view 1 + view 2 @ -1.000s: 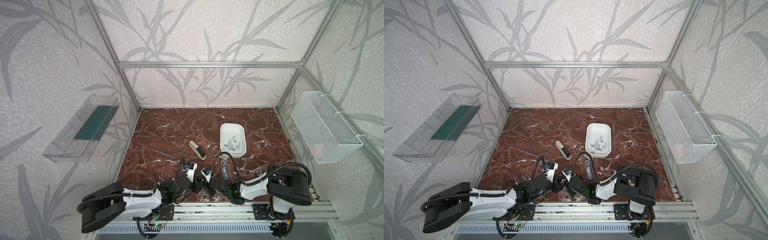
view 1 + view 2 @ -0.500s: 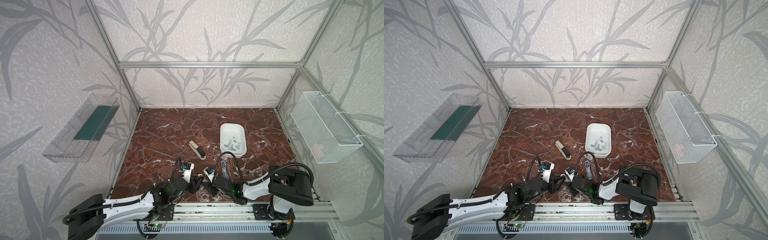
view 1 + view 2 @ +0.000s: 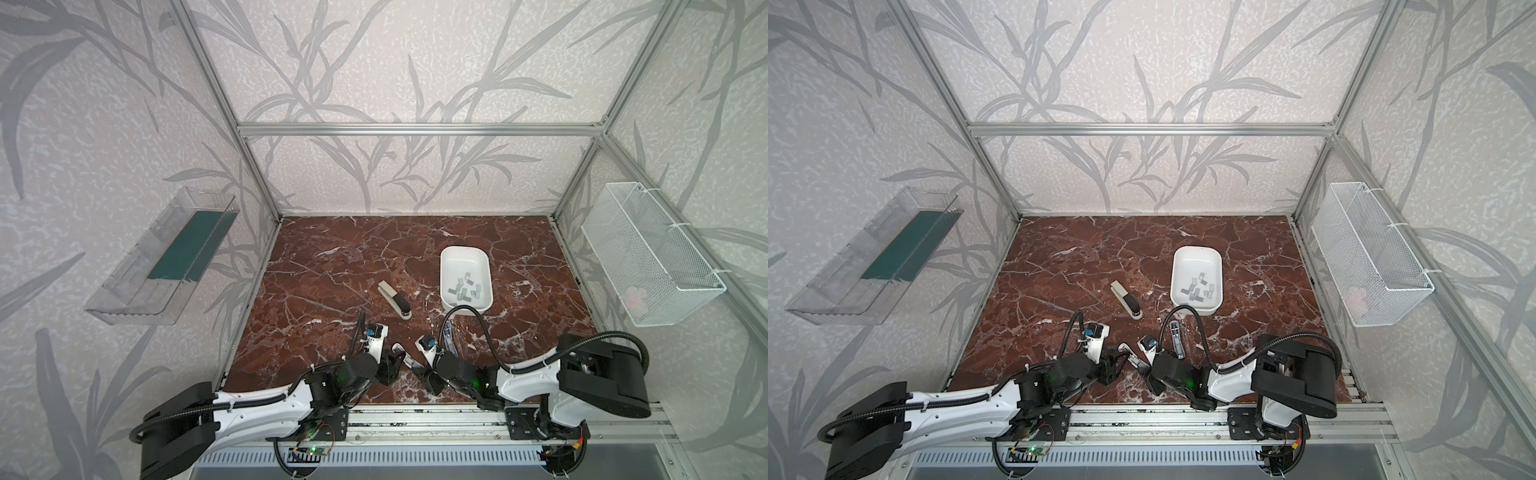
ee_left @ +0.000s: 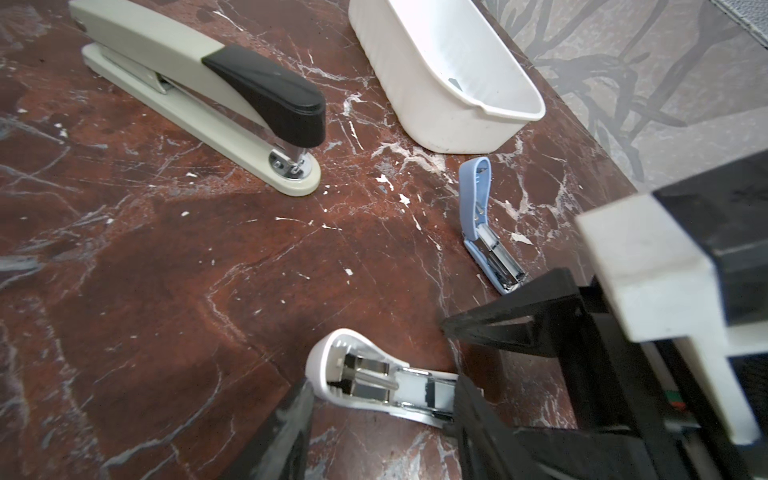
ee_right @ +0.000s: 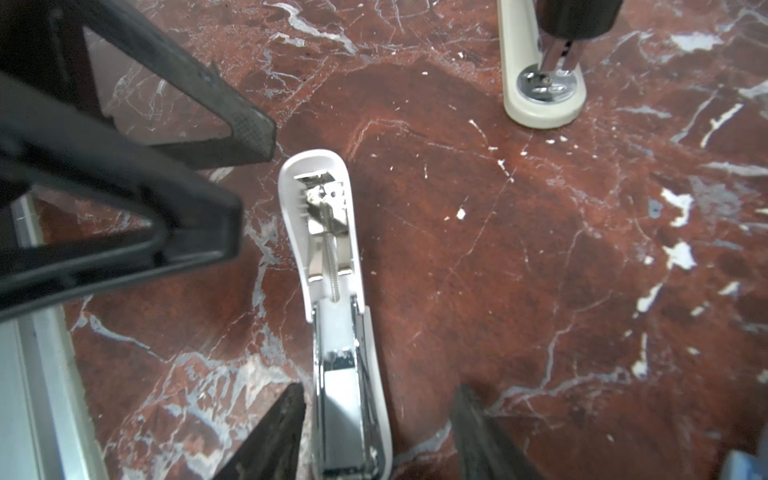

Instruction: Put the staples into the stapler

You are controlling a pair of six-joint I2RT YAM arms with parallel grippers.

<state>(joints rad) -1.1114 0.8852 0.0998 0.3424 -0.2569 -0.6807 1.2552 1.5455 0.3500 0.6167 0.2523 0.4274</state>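
Alt text: a red-brown marbled tabletop (image 3: 332, 257) sat inside a booth papered with grey leaves. Near its middle lay a closed beige stapler with a black handle (image 3: 395, 300), with a white tray (image 3: 465, 255) beside it toward the right edge. A small blue stapler (image 4: 476, 195) lay hinged open nearer the front edge. A clear bin (image 3: 166, 266) hung on the left wall and a white wire basket (image 3: 648, 253) on the right wall.

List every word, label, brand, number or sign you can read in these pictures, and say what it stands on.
No text can be read anywhere.
grey stapler, blue stapler, white tray: no print shows.
white stapler: possible faint mark at its metal end, too blurred to read.
circuit board below the left arm: any marks too small to read.
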